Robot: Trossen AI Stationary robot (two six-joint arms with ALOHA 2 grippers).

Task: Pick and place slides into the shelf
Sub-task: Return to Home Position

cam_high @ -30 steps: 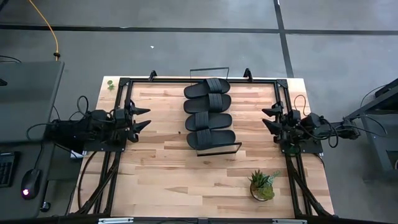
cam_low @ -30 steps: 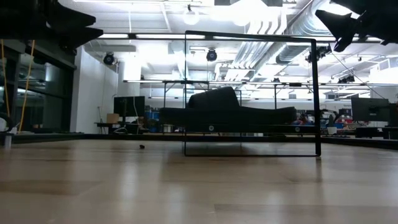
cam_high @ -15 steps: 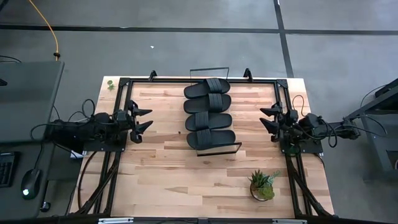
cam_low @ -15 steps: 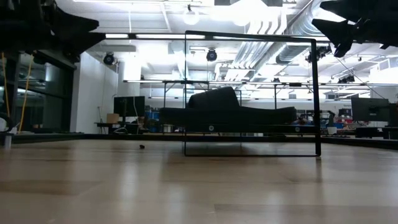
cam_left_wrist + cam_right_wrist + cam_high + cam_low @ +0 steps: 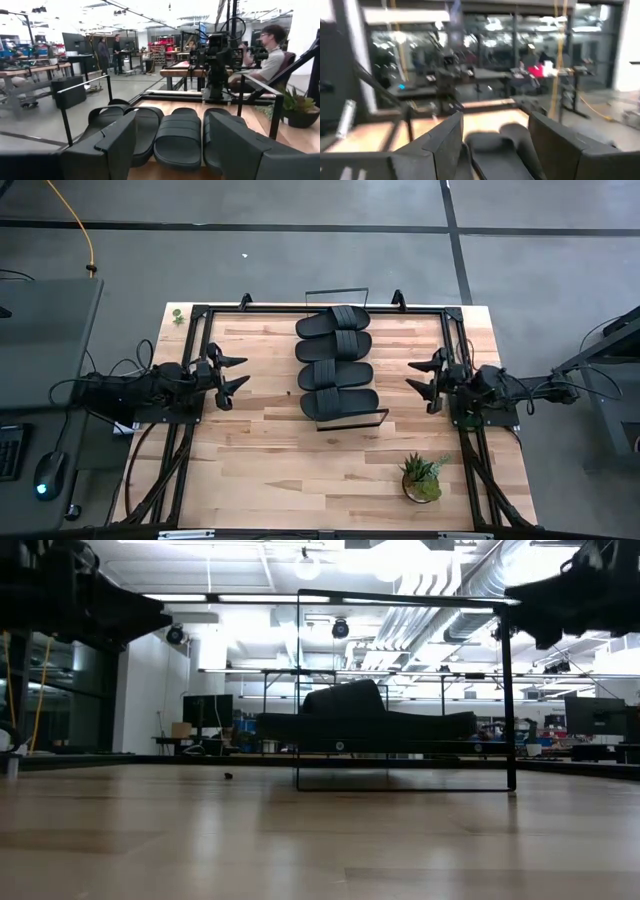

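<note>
High view: four slides (image 5: 337, 365) lie side by side on the shelf (image 5: 352, 421), mid-table. The left gripper (image 5: 243, 370) and right gripper (image 5: 410, 375) flank it, jaws open and empty.

Low view: the slides sit behind the rail (image 5: 400, 596).

Wrist views: both face the slides.

Risk: an arm swinging wide could snag the rail and spill them.

right gripper (image 5: 496, 122): fingers apart | slides (image 5: 504, 147): just ahead, seen between fingers | left arm (image 5: 448, 70): beyond slides

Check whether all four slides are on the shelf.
On the shelf: the high view shows four slides lying side by side between its wire rails, none elsewhere. Left gripper and right gripper wait open either side.
</note>
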